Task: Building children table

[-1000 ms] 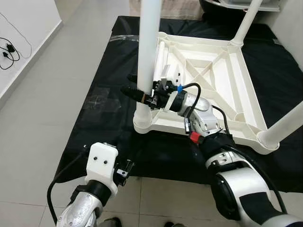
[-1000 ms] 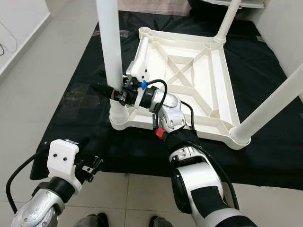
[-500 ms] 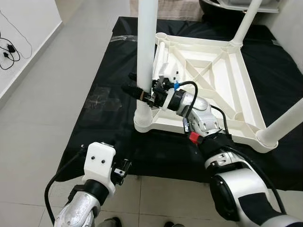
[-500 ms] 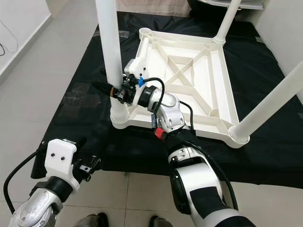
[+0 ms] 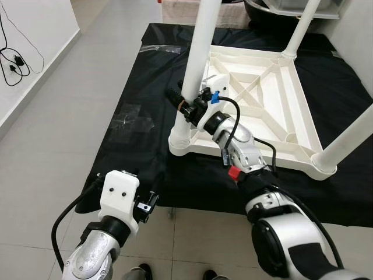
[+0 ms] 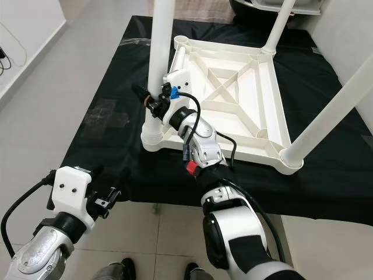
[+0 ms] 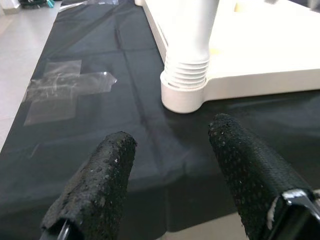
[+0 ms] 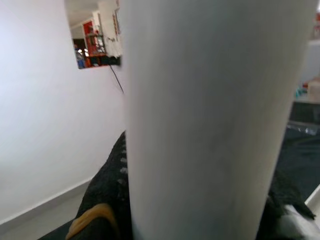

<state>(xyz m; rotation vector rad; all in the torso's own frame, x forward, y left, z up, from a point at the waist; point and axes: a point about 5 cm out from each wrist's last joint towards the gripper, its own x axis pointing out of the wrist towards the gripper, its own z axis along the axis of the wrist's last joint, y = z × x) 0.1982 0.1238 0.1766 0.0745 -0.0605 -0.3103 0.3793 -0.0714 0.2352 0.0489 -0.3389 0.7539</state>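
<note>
Left eye view: white plastic table top (image 5: pixel 274 111) upside down on black sheet (image 5: pixel 134 87) over tiled floor (image 5: pixel 52 134), ribbed underside up, legs standing at three corners. Near-left leg (image 5: pixel 196 58) standing in its corner socket (image 5: pixel 182 143), leaning slightly; likely light, hollow and stiff, with a smooth and probably slippery surface, so best held low on the shaft just above the threaded collar, where leverage for turning or pressing is greatest. Right gripper (image 5: pixel 185 105) closed around that leg low on the shaft, one black finger showing past the tube on the far side. Left gripper (image 5: pixel 147 205) low over the sheet's near edge, well apart from the table. Right eye view: same arrangement; near-right leg (image 6: pixel 332 105) and far leg (image 6: pixel 278 26) upright in their sockets, fourth socket (image 6: pixel 182 40) at the far-left corner without a leg. Left wrist view: left gripper's fingers (image 7: pixel 95 185) spread wide apart, holding nothing, touching nothing, aimed toward the ribbed collar (image 7: pixel 186 70) of the near-left leg and the socket beneath. Right wrist view: tube of the leg very close across the lens, black finger pads (image 8: pixel 112 180) pressed to both of its sides; grip judged firm, no gap visible at the pad.
</note>
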